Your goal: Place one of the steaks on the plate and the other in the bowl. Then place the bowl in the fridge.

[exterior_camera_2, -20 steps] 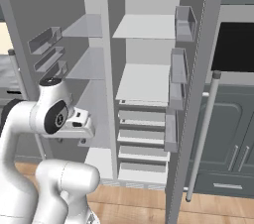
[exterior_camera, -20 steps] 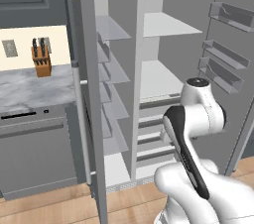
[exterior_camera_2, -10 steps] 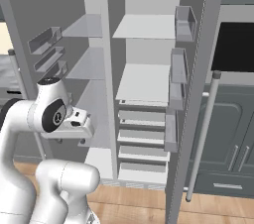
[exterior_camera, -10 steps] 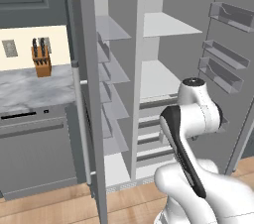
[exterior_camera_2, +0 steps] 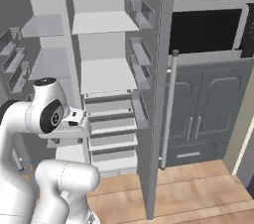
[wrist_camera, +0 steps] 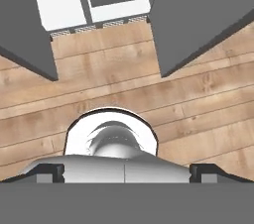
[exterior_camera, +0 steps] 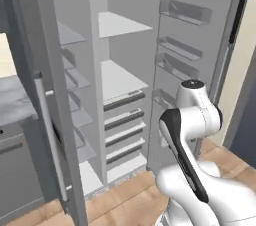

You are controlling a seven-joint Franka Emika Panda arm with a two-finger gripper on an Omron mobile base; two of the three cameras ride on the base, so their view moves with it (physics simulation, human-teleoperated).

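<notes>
A: Pose of the arm [exterior_camera: 185, 170]?

B: Folded up tight over the base. From the left base camera: rising from the lower right, white with a dark stripe along one link, bent back on itself, round elbow joint [exterior_camera: 193, 104] topmost. From the right base camera: same elbow at the lower left, wrist reaching out sideways from it towards the fridge.

A: And the hand?

B: Turned to face downward. Looking along it: plank floor [wrist_camera: 124, 74] of pale brown wood straight below.

A: State of the gripper [wrist_camera: 127, 173]?

B: Spread wide. Two small dark fingertips [wrist_camera: 49, 172] far apart at the bottom corners of the hand camera, nothing pinched between them.

A: Location of the fridge [exterior_camera: 125, 82]?

B: Directly ahead of the arm, near. Tall and grey, both doors [wrist_camera: 198, 15] swung wide open, one on each side of the arm. Pale grey shelves [exterior_camera_2: 104, 72] inside, a stack of shallow drawers [exterior_camera_2: 111, 134] lower down, racks lining the inner faces of the doors. Long silver handle [exterior_camera_2: 169, 109] upright on the outer edge of the right-hand door.

A: Surroundings?

B: Dark built-in oven [exterior_camera_2: 203, 32] to the right of the fridge, grey cabinet doors [exterior_camera_2: 203, 114] beneath it. Grey marbled counter [exterior_camera: 12, 101] to the left.
</notes>
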